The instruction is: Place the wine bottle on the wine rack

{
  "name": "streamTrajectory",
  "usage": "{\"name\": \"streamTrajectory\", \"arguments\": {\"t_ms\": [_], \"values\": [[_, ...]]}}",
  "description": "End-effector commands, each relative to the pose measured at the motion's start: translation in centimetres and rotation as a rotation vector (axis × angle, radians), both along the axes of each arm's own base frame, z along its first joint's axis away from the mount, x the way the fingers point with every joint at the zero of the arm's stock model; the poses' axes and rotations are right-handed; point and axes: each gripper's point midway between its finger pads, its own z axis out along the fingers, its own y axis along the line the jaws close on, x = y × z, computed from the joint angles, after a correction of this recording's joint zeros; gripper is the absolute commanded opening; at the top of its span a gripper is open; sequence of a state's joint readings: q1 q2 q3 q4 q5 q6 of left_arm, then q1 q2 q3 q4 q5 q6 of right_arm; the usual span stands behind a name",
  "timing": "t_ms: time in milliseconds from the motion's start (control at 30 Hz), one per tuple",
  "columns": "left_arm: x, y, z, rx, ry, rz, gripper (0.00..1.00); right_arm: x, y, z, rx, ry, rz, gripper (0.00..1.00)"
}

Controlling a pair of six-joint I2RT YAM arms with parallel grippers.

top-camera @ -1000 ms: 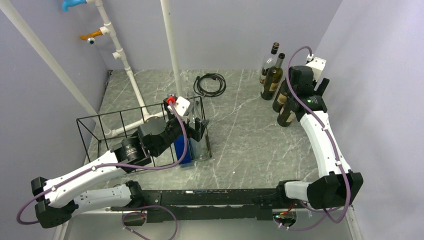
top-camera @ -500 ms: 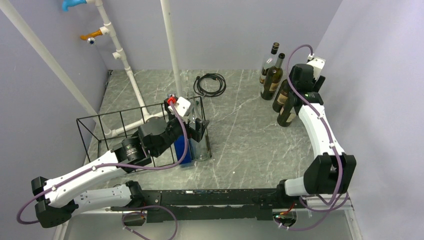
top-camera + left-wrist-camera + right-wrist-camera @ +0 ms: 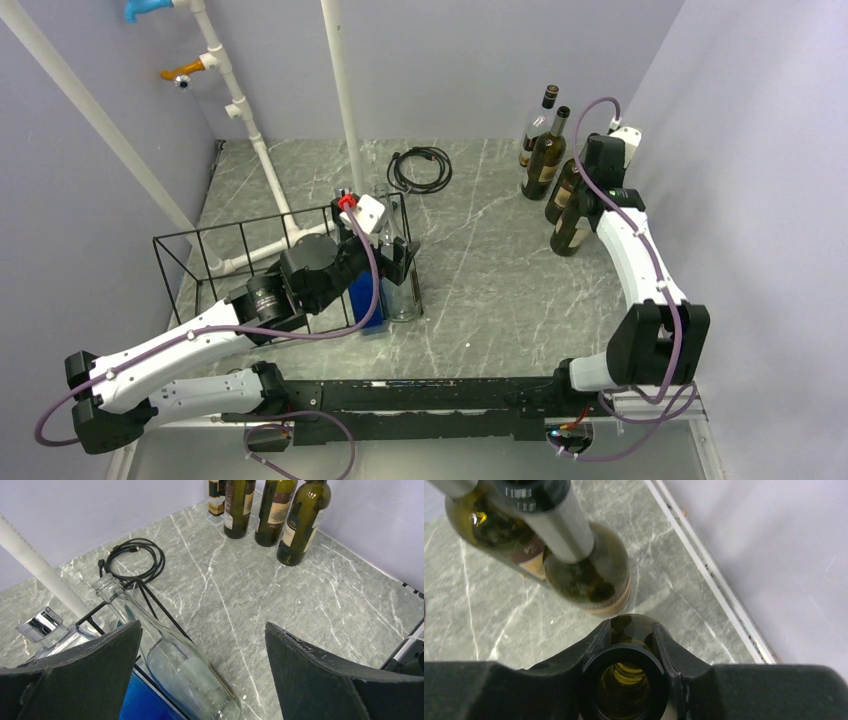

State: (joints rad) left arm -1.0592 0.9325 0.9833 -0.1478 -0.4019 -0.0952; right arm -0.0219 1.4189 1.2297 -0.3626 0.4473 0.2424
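Moved: over the last second the right arm's elbow has risen and its wrist has edged slightly left over the dark bottles; the left arm has barely shifted.
Right pincer [image 3: 626, 640]: clenched around the neck of a wine bottle [image 3: 624, 685], one finger on each side, just under the open mouth.
Wine bottle: dark green, upright on the table [image 3: 300, 605], directly beneath the right pincer, its shoulder showing past the fingertips.
Neighbouring bottles: another dark bottle [image 3: 586, 580] stands just beyond the right pincer's fingertips, very near the held one; whether the two touch cannot be told. A third stands further out to the left.
Edges: the wall [image 3: 774, 555] runs close along the right pincer's right side, with the table's metal edge strip at its foot.
Open room: bare marble lies to the left of the right pincer, stretching across to the left arm.
Left pincer [image 3: 202, 630]: released, jaws spread wide, nothing between them.
Wine rack [image 3: 243, 226]: black wire frame well apart from the right pincer, far to its left; its end wires lie just under and ahead of the left pincer.
Below the left pincer: a clear bottle [image 3: 185, 665] leans with its neck pointing away, and a blue box [image 3: 145, 700] sits beside it under the left finger.
Ahead of the left pincer: a coiled black cable [image 3: 135, 560] lies on the marble, with a white pipe [image 3: 35, 560] to the left of it.
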Motion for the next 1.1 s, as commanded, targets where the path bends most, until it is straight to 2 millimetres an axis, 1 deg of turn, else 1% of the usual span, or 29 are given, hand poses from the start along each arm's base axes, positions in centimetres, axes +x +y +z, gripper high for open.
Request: {"name": "streamTrajectory", "arguments": {"t_ms": [0, 100, 200, 300, 433, 467, 567, 600, 700, 733, 933, 1000, 1067], "values": [[-0.2, 0.0, 2.5, -0.058, -0.021, 0.002, 0.98, -3.2, 1.7, 1.1, 0.038, 0.0, 0.096, 0.17], [-0.3, 0.1, 2.7, -0.063, -0.024, -0.002, 0.99, -4.6, 3.3, 2.4, 0.072, -0.046, 0.185, 0.14], [-0.4, 0.1, 2.8, -0.068, -0.026, -0.004, 0.99, -5.8, 5.8, 4.1, 0.12, -0.094, 0.322, 0.09], [-0.4, 0.1, 2.8, -0.068, -0.023, -0.008, 0.99, -7.1, 8.1, 5.6, 0.193, -0.138, 0.427, 0.0], [-0.7, -0.5, 2.8, -0.071, -0.015, -0.035, 1.0, -8.5, 12.0, 7.3, 0.333, -0.192, 0.59, 0.0], [-0.8, -0.7, 2.8, -0.071, -0.014, -0.049, 1.0, -9.0, 13.5, 7.7, 0.383, -0.199, 0.658, 0.0], [-1.4, -2.0, 2.5, -0.069, -0.012, -0.122, 1.0, -10.2, 16.9, 9.2, 0.524, -0.216, 0.815, 0.0], [-1.8, -2.6, 2.6, -0.068, -0.007, -0.156, 1.0, -10.6, 17.8, 9.7, 0.567, -0.218, 0.857, 0.0], [-3.0, -4.8, 2.1, -0.044, 0.022, -0.275, 0.99, -12.2, 20.4, 10.8, 0.654, -0.216, 0.974, 0.0], [-3.2, -5.3, 1.9, -0.037, 0.033, -0.304, 1.0, -12.9, 21.5, 11.0, 0.671, -0.21, 1.008, 0.0], [-4.2, -7.9, 0.1, -0.001, 0.114, -0.406, 1.0, -16.0, 25.7, 11.8, 0.671, -0.181, 1.125, 0.0], [-4.6, -8.6, -0.4, 0.009, 0.143, -0.441, 1.0, -16.9, 27.0, 12.1, 0.695, -0.169, 1.179, 0.0], [-4.5, -9.0, -0.9, 0.02, 0.168, -0.444, 1.0, -17.6, 27.8, 12.4, 0.709, -0.164, 1.213, 0.0]]}}
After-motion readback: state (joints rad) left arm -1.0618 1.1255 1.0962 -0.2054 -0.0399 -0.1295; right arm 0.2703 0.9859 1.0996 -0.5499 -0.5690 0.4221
